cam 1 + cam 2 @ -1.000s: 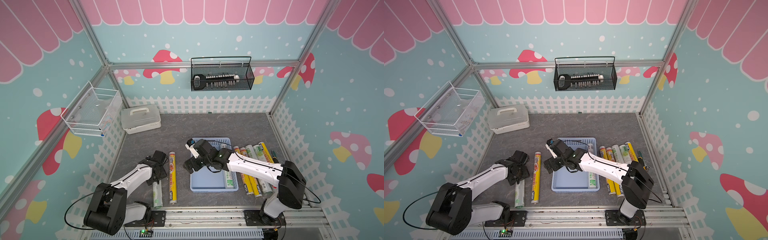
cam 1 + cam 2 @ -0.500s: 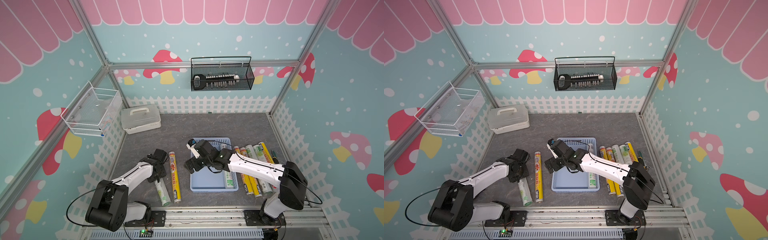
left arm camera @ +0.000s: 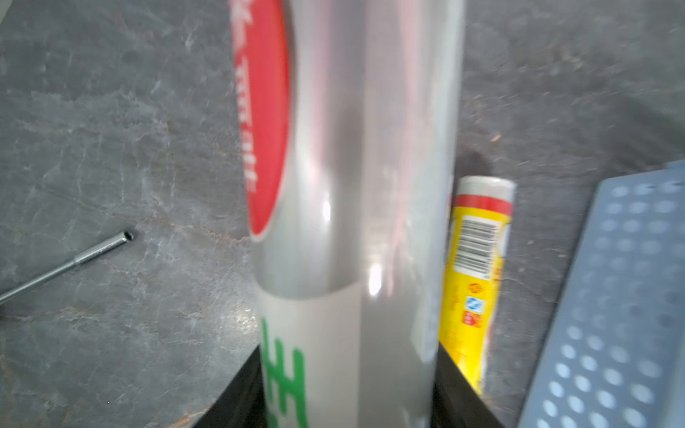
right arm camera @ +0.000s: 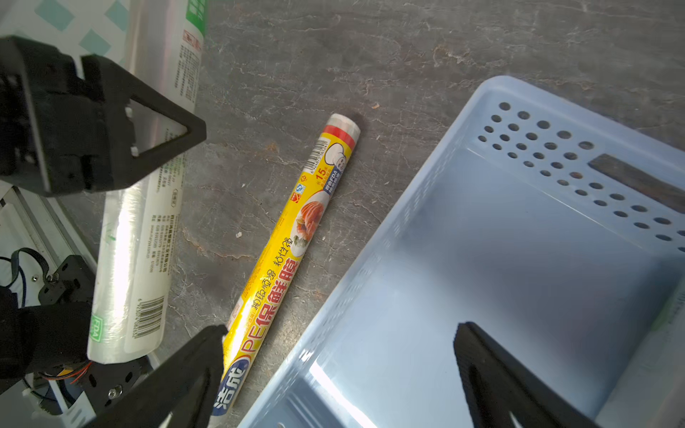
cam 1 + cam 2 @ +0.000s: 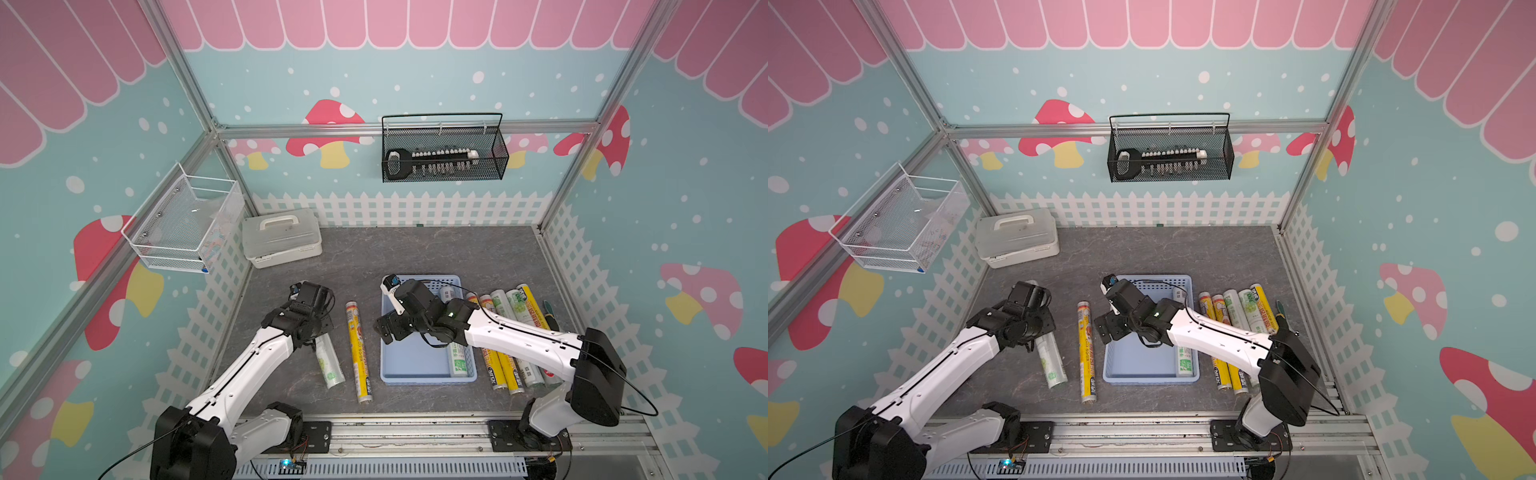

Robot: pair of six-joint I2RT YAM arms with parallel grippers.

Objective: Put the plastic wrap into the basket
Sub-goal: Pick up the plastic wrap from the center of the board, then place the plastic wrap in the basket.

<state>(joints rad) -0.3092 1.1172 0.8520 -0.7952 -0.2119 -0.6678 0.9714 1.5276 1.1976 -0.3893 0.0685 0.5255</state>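
My left gripper (image 5: 319,334) (image 3: 348,389) is shut on the upper end of a clear plastic wrap roll with green print (image 5: 329,362) (image 5: 1051,362) (image 3: 352,222) (image 4: 137,241), which hangs slanted in the air left of a yellow roll (image 5: 358,353) (image 5: 1087,353) (image 4: 296,229) (image 3: 474,281). The light blue basket (image 5: 428,379) (image 5: 1150,380) (image 4: 407,207) (image 3: 611,296) holds one green-labelled roll (image 5: 457,357) along its right wall. My right gripper (image 5: 388,328) (image 4: 341,370) is open, its fingers straddling the basket's left wall. Several more rolls (image 5: 511,332) lie right of the basket.
A white lidded box (image 5: 282,237) sits at the back left. A black wire basket (image 5: 442,149) hangs on the back wall, a white one (image 5: 183,224) on the left wall. A thin metal rod (image 3: 74,259) lies on the floor. A white picket fence edges the mat.
The left gripper has closed on the clear roll, and the roll's near end has swung right toward the yellow roll. The right arm has hardly moved.
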